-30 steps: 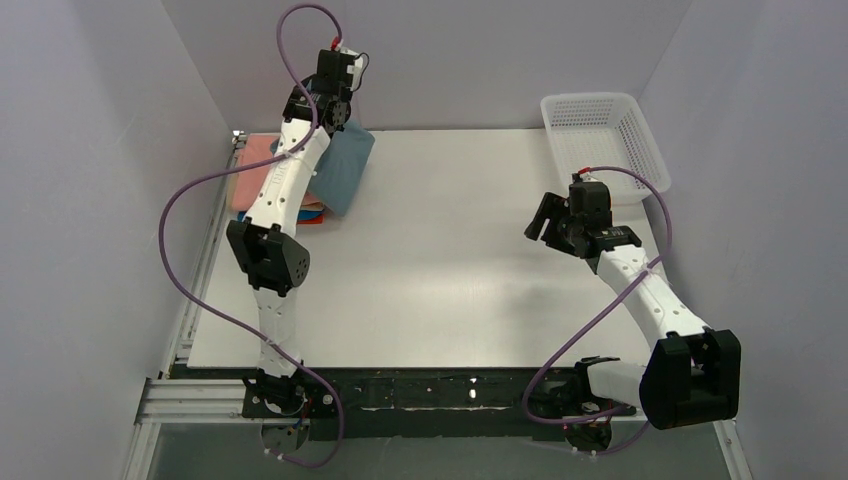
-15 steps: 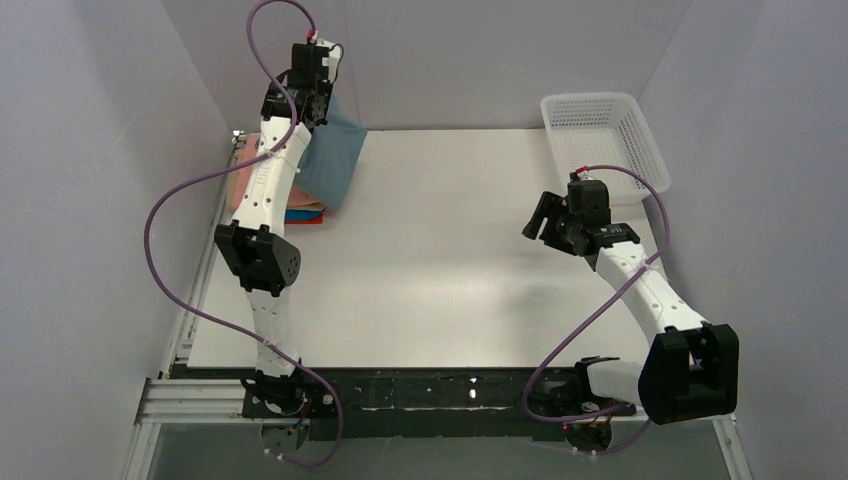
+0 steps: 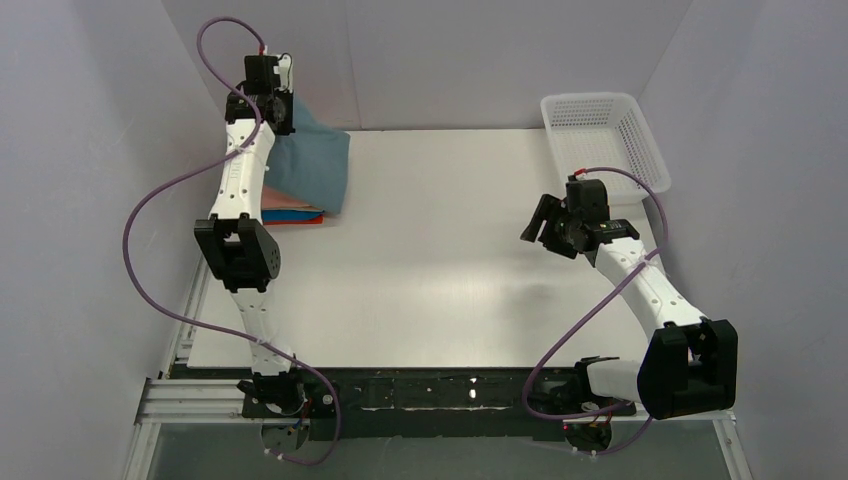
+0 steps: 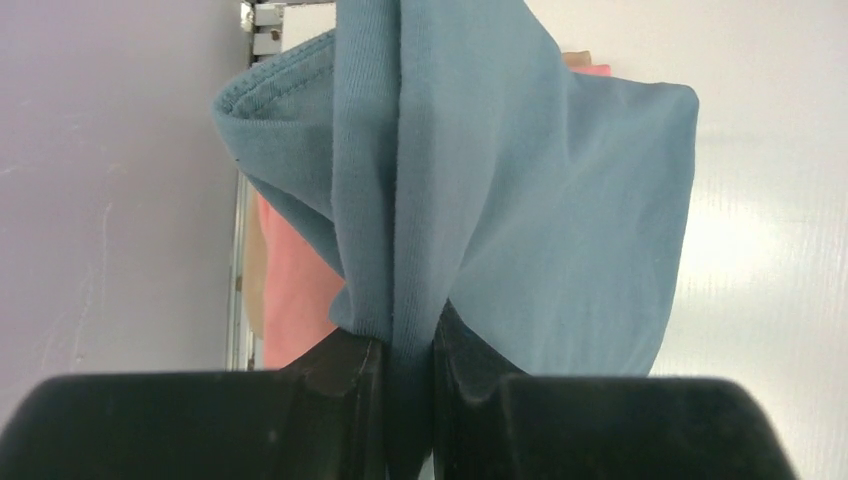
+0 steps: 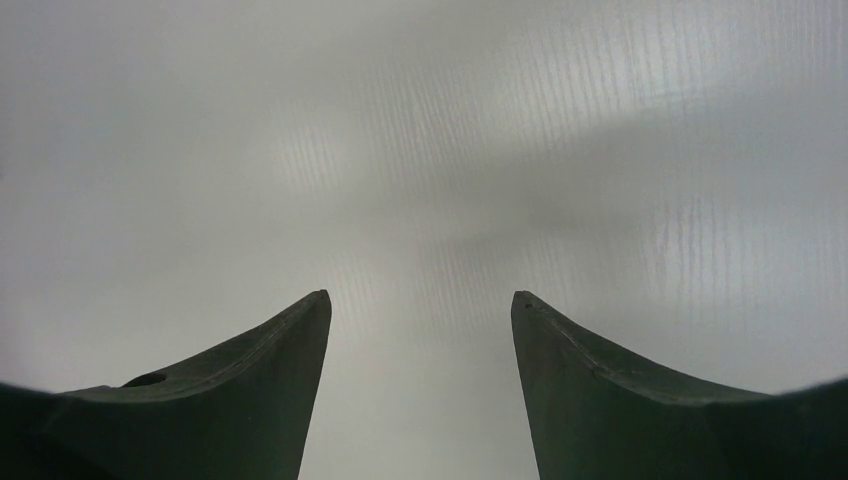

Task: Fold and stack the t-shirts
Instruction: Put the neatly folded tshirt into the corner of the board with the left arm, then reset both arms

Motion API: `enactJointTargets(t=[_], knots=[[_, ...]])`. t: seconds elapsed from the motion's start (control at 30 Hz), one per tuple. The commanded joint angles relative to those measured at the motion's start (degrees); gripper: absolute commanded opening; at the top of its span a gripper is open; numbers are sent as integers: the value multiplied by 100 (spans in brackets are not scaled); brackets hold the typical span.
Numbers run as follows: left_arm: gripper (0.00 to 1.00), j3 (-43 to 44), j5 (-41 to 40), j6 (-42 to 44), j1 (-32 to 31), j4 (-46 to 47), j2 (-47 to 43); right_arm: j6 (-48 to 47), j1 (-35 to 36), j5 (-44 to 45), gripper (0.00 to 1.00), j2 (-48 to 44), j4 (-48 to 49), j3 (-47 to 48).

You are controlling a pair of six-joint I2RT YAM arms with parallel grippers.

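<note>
My left gripper (image 3: 272,118) is shut on the folded dusty blue-grey t-shirt (image 3: 312,172) and holds it raised at the table's far left corner; the cloth hangs down over a stack of folded shirts (image 3: 296,214), whose salmon-pink, orange and bright blue edges show beneath it. In the left wrist view the blue-grey t-shirt (image 4: 520,190) is pinched between the black fingers (image 4: 345,375), with the salmon-pink shirt (image 4: 295,285) behind it. My right gripper (image 3: 541,220) is open and empty above the bare table on the right; its wrist view shows the gripper (image 5: 420,300) over white table only.
A white plastic mesh basket (image 3: 603,135) stands at the far right corner of the white table (image 3: 440,270). Grey walls enclose the left, back and right sides. A metal rail (image 3: 200,280) runs along the table's left edge.
My left gripper has carried the blue-grey t-shirt further left, toward the far left corner, over the stack. The right arm has barely moved.
</note>
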Motion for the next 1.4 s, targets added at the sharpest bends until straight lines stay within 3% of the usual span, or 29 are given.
enactJointTargets(t=[0.0, 0.4, 0.9, 1.03, 1.1, 1.17, 1.2, 1.37], knots=[[0, -155, 411, -255, 401, 260, -102, 210, -39, -103, 74, -57, -310, 188], [0, -794, 1509, -836, 1363, 1127, 443, 340, -33, -389, 75, -308, -824, 220], [0, -877, 2488, -1784, 2108, 1761, 841, 420, -33, -238, 75, -452, -1114, 372], [50, -1049, 2467, -1811, 2106, 1809, 841, 394, -33, -198, 75, -488, -1161, 368], [67, -1122, 2290, -1851, 2102, 1800, 782, 371, -33, -111, 75, -509, -1184, 358], [93, -1064, 1971, -1940, 2106, 1696, 701, 340, -38, -60, 75, -533, -1209, 375], [98, -1023, 1789, -2000, 2106, 1642, 640, 339, -33, -42, 75, -553, -1209, 377], [98, -633, 1079, -2545, 2106, 968, 235, 306, -35, 2, 76, -660, -1060, 317]])
